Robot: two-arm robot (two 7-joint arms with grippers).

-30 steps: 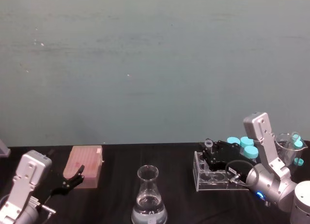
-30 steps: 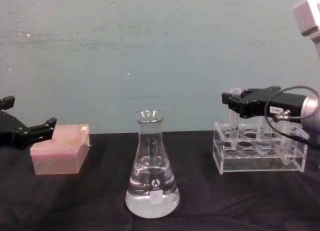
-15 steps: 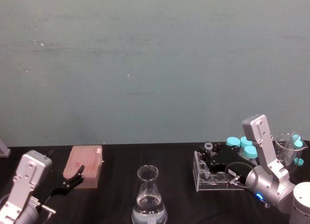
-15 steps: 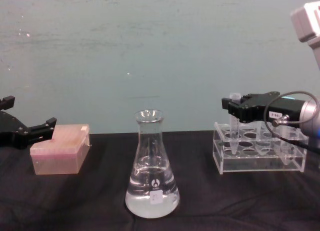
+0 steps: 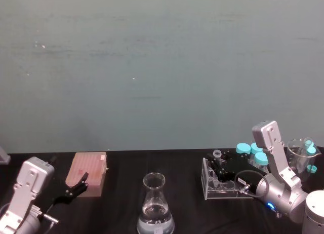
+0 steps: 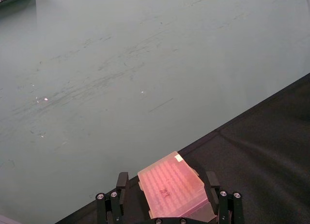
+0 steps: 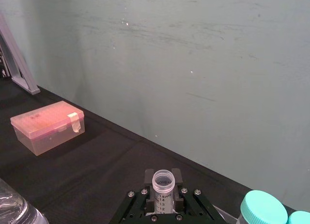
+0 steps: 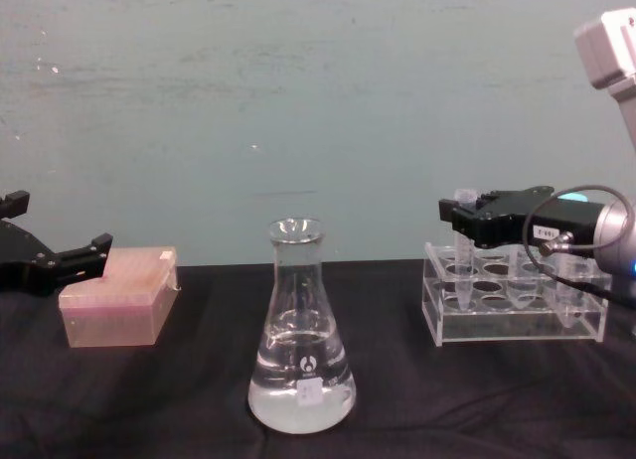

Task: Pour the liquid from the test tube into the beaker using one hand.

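At the chest view's left edge the left gripper [image 8: 50,263] hung idle with its fingers spread apart, just beside a pink tip box [image 8: 117,296]. Low in the centre stood the beaker [image 8: 301,330], clear liquid [image 8: 301,391] filling its wide base. At the right, the right gripper [image 8: 465,218] was clamped on the test tube [image 8: 464,248] — upright, its tip down in the clear acrylic rack [image 8: 514,306].
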